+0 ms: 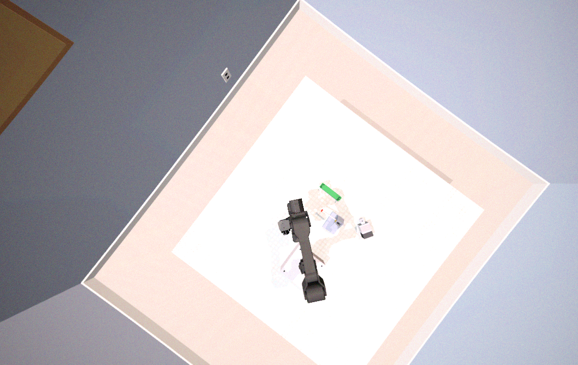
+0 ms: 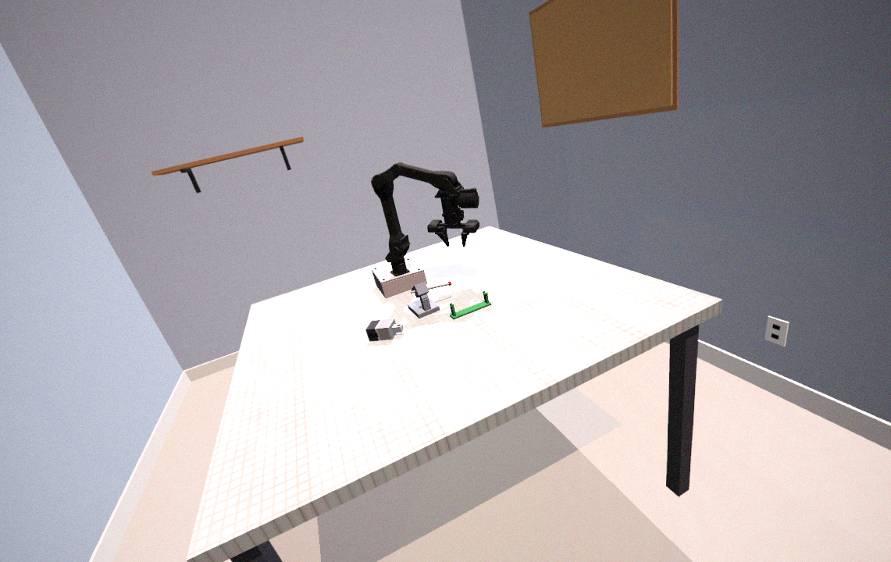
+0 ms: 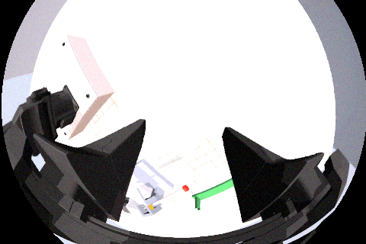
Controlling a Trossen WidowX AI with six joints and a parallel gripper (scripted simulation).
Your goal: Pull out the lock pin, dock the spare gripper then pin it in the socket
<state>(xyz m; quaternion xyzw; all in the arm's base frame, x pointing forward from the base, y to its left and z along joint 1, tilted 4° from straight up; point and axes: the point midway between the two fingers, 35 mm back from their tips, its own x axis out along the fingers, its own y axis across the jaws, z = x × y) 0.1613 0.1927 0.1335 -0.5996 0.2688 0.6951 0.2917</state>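
Note:
The grey mount [image 1: 332, 223] [image 2: 423, 307] [image 3: 152, 178] stands on the table with its socket raised on a post. The lock pin runs through the socket and sticks out to one side, ending in a red tip [image 1: 321, 210] [image 2: 449, 283] [image 3: 185, 187]. The spare gripper [image 1: 364, 228] [image 2: 383, 329], pale grey with a dark end, lies on the table beside the mount, apart from it. In the wrist view it is mostly hidden behind a finger. My gripper [image 2: 456, 246] [image 3: 184, 125] is open and empty, pointing down high above the table, off to the pin's red-tipped side. It touches nothing.
A green rack [image 1: 330, 191] [image 2: 471, 309] [image 3: 215, 191] with an upright at each end lies near the pin's red tip. The arm's box-shaped base [image 2: 403, 282] [image 3: 89, 66] stands behind the mount. A wall shelf [image 2: 228, 156] and a brown board [image 2: 605, 62] are beyond the table.

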